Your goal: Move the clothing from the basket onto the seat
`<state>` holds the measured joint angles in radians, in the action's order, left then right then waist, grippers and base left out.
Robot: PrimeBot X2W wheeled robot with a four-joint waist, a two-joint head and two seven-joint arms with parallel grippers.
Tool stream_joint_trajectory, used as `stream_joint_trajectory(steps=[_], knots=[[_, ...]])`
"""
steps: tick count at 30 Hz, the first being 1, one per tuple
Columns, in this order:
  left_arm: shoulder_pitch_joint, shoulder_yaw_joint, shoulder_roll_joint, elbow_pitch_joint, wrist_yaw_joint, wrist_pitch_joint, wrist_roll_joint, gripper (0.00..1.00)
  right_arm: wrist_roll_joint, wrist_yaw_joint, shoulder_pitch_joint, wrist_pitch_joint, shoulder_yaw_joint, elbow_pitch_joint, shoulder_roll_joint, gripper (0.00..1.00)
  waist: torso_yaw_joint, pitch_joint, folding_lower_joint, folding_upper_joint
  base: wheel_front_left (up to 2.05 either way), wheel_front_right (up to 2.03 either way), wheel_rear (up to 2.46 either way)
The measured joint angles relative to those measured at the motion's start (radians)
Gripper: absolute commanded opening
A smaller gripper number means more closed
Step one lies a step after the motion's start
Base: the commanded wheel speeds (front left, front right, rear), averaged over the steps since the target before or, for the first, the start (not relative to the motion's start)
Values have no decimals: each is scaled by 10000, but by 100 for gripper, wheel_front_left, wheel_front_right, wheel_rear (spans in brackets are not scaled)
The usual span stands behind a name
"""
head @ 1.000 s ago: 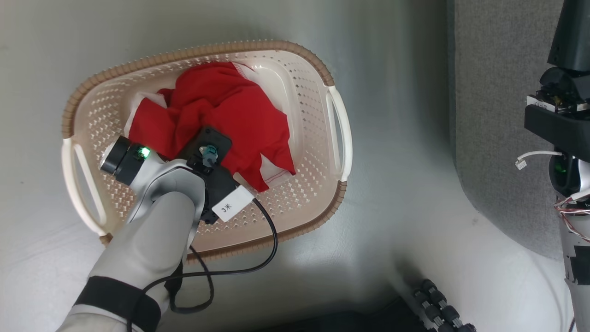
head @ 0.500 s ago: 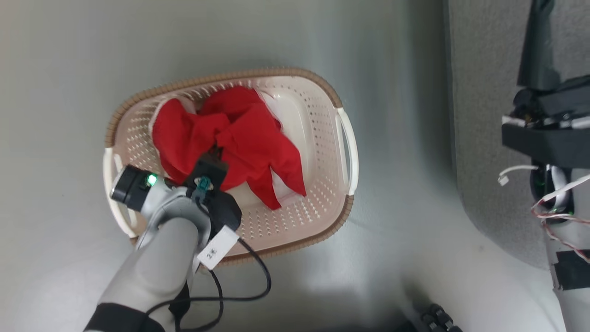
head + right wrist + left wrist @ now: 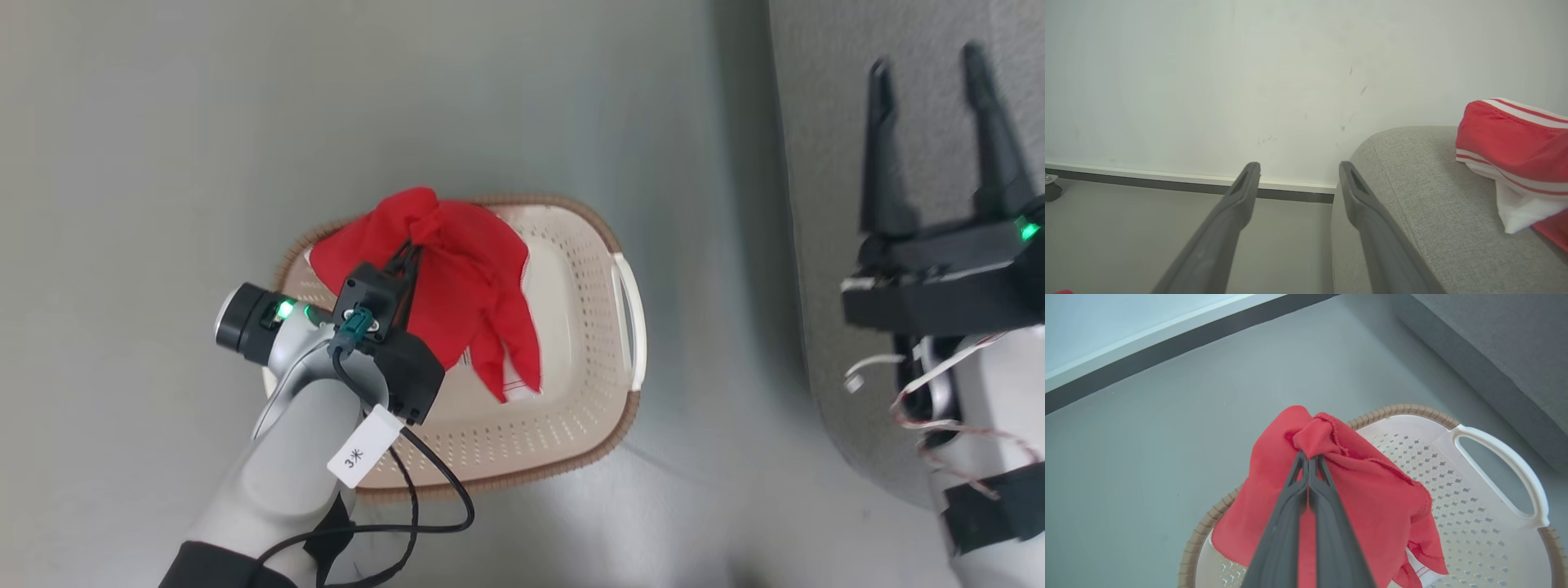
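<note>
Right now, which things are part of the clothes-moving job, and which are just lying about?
Job: red garment, pinched in shut left tool; basket under it; sofa; striped jersey already on the sofa; open right tool.
Just there: black cable; white tag; skirting board.

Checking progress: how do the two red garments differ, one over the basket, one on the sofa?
The mostly plain red cloth garment hangs from the shut left claw over the cream plastic basket; the white-striped red garment lies loose on the grey fabric sofa. Both are red.
</note>
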<state>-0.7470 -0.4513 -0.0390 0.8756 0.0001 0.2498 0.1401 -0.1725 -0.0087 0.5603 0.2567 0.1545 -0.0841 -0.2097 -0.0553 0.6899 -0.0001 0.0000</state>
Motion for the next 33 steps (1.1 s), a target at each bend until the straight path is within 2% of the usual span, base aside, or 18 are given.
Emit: stream_joint_trajectory(steps=[8,20,33], knots=[[-36,303,4,-890,-192,0,332,0,-50,2,-438,0,109,-604,234,100,204,-922,0,0,0,0,0],[-14,585,-391,-1833,-593,0,523,0,-196,104,-1021,0,240,-1526,608,100,454,-2515,-1,-1,0,0,0],[-108,314,-349,-2130,-809,0,522,0,-222,268,-1655,0,449,-2539,865,100,635,-4236,0,-1,0,0,0]])
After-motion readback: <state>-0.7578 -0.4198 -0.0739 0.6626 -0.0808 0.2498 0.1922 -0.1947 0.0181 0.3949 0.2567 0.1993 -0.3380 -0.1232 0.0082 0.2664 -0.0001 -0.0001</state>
